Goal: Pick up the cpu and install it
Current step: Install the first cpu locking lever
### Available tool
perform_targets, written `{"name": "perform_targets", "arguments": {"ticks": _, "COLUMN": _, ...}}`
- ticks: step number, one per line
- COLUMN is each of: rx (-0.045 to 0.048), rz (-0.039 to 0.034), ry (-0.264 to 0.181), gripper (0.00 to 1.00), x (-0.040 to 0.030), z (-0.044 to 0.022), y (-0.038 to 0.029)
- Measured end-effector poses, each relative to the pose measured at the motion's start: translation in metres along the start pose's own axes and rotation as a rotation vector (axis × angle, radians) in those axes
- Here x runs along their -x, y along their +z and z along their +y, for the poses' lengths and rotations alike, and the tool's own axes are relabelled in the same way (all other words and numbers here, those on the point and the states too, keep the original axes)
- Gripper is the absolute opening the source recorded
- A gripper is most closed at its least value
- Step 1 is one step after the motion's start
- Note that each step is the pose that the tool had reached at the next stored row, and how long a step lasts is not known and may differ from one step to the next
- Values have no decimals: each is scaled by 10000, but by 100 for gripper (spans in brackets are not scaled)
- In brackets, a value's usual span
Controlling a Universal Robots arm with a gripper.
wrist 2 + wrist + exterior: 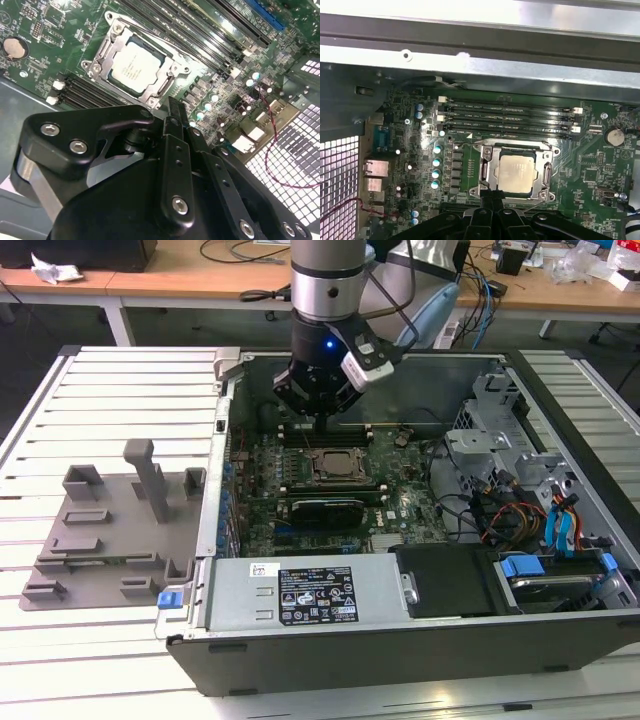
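Computer case (330,600): open on a slatted table (100,390), the arm reaching in from above.
Motherboard (590,170): lies below the gripper.
Gripper (172,112): hovers over the board, fingers pressed together, holding nothing.
Socket (485,172): directly under the fingertips.
Cpu (516,173): seated flat in the socket, just beyond the fingertips, apart from them.

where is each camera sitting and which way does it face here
Exterior view: off the arm, above the bench, looking down into the open computer case; it shows the arm and gripper over the motherboard.
First wrist view: on the arm, looking down at the cpu lying in its socket; the gripper body fills the near edge.
Second wrist view: also on the arm, looking past the gripper at the cpu.
Both wrist views share the cpu, socket and memory slots.
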State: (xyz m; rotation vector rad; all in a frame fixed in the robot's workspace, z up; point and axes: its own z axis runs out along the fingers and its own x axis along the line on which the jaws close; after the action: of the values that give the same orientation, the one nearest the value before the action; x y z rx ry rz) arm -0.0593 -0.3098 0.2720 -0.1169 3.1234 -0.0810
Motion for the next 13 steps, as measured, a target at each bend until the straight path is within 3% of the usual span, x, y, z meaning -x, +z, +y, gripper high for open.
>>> {"name": "perform_targets", "arguments": {"ticks": 13, "rx": 0, "rz": 0, "ry": 0, "gripper": 11, "x": -32, "z": 13, "y": 96}}
